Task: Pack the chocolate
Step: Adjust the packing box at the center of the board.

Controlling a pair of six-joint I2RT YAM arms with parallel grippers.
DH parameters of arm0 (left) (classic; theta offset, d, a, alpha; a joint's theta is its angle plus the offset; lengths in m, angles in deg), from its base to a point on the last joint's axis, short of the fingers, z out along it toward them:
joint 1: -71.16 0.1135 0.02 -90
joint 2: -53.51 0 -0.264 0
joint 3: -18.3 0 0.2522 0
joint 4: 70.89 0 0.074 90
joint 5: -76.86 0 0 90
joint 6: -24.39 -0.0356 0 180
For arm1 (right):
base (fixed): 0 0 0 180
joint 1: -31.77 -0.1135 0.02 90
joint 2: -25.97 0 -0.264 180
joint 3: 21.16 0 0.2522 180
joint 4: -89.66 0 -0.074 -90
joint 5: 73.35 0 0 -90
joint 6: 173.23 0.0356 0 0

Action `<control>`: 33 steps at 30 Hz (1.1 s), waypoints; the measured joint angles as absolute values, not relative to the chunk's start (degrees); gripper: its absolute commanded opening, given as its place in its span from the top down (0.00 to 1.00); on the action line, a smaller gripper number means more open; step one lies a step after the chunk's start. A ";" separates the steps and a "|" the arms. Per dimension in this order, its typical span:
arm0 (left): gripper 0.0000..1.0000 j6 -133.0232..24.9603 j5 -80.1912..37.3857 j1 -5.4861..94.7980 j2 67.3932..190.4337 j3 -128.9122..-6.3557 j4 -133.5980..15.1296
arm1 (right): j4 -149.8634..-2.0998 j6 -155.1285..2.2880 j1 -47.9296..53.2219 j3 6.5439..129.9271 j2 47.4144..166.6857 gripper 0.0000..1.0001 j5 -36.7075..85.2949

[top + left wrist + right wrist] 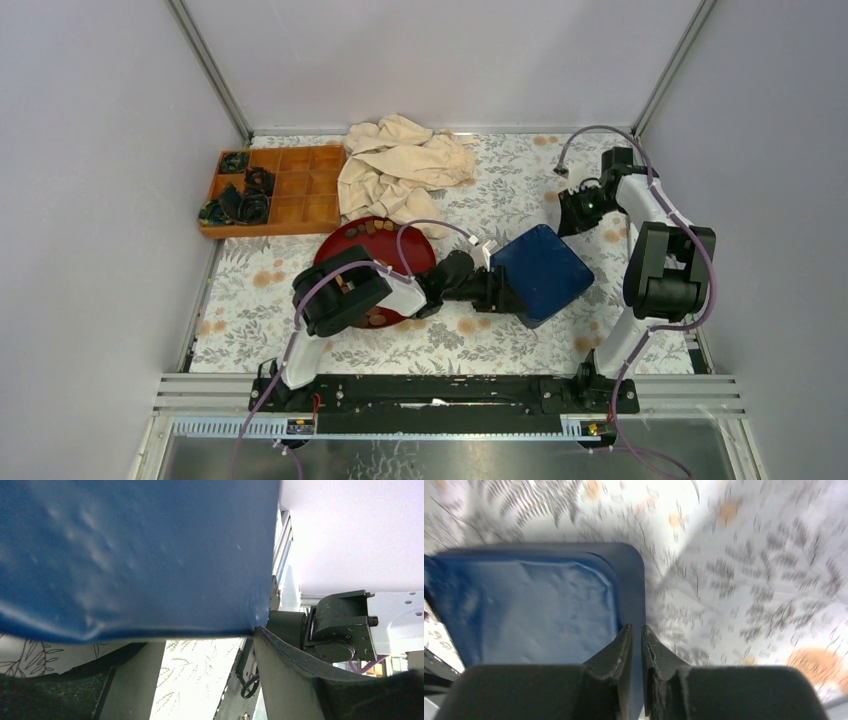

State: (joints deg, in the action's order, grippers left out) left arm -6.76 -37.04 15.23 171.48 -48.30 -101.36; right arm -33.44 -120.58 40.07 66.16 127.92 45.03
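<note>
The flower-print table (pixel 250 290) fills the cell, with a crumpled cream cloth (pixel 400 165) at its far middle and an orange compartment tray (pixel 310 185) at far left, dark wrappers (pixel 240 198) in its left cells. At centre lies a blue box (pixel 540 272), turned cornerwise, and my two arms meet it from opposite sides. Left of it sits a red plate (pixel 340 248), partly hidden under my left arm. My left pincer (pixel 503 292) is at the box's near-left edge, its fingers (pixel 280 670) spread wide with the blue edge lying across the gap between them. My right pincer (pixel 575 212) hangs by the box's far-right corner, its fingers (pixel 624 650) a thin slit apart over the rim. Whether they pinch it I cannot tell, the wrist view being blurred. The chocolate (pixel 370 229), small brown pieces, lies on the red plate: a row along its far rim, a few more at the near edge beside my arm.
</note>
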 measured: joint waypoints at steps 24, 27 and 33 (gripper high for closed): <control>0.61 -29.25 -21.74 27.69 145.03 -41.13 -74.93 | -19.21 -137.43 40.46 57.31 103.09 0.87 42.48; 0.62 -31.79 -22.00 28.87 149.89 -46.18 -71.61 | -16.96 -140.16 41.38 51.65 103.09 0.87 40.05; 0.62 -33.95 -24.54 29.18 161.34 -55.54 -68.88 | -20.68 -139.96 42.67 43.65 105.04 0.87 35.09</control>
